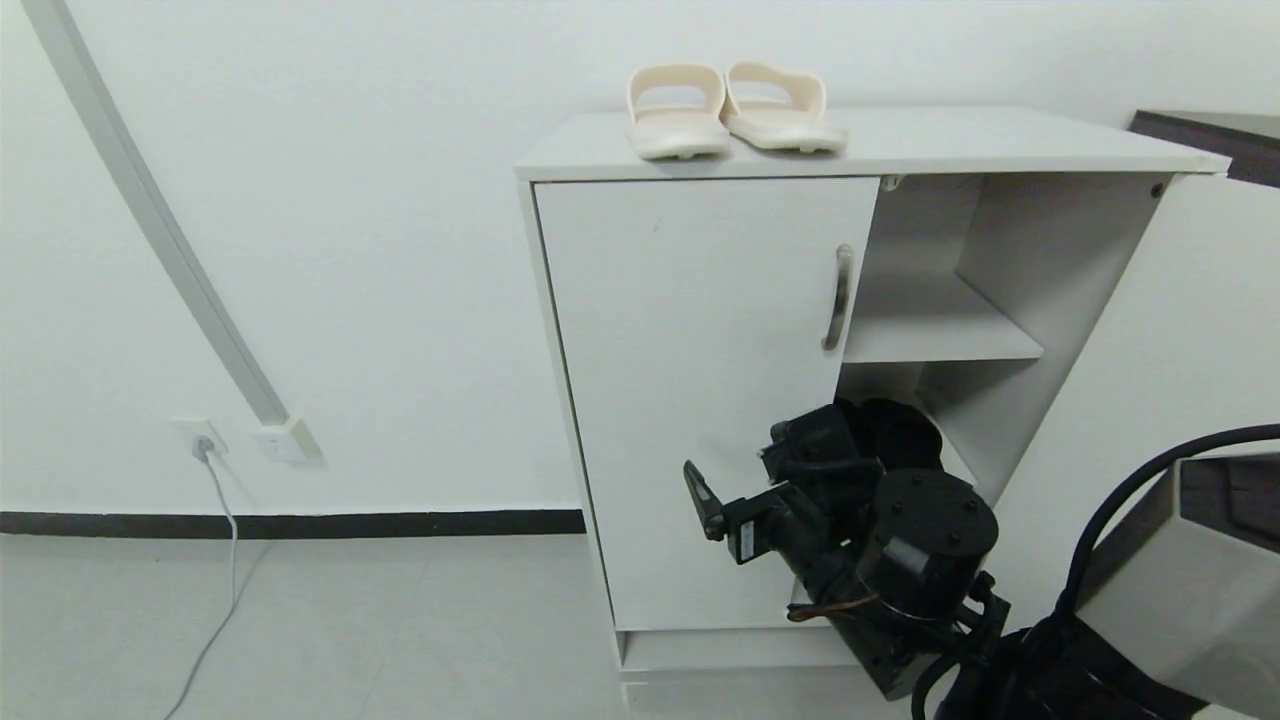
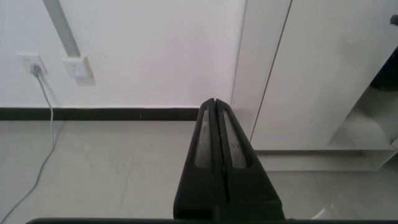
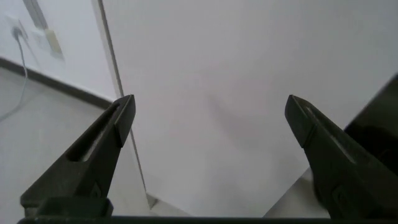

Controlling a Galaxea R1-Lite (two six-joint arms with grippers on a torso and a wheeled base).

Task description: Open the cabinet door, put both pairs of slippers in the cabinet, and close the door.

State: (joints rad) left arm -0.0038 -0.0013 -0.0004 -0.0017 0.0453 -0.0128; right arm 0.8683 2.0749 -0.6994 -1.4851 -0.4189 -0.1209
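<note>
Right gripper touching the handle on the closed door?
Apart. Head view: the handle sits high on the closed door, and the right gripper hangs open well below it, with bare door panel between them.

Black skirting [image 1: 300, 523] divides white wall [image 1: 380, 250] from grey floor [image 1: 400, 630].

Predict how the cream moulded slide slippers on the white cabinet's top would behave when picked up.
The cream moulded slide slippers look thick and one-piece, so probably light and bendy, not fragile. Their wide arched straps should offer an easy pinch point. Flat soles on the white cabinet's top suggest sliding, not rolling, if pushed.
</note>
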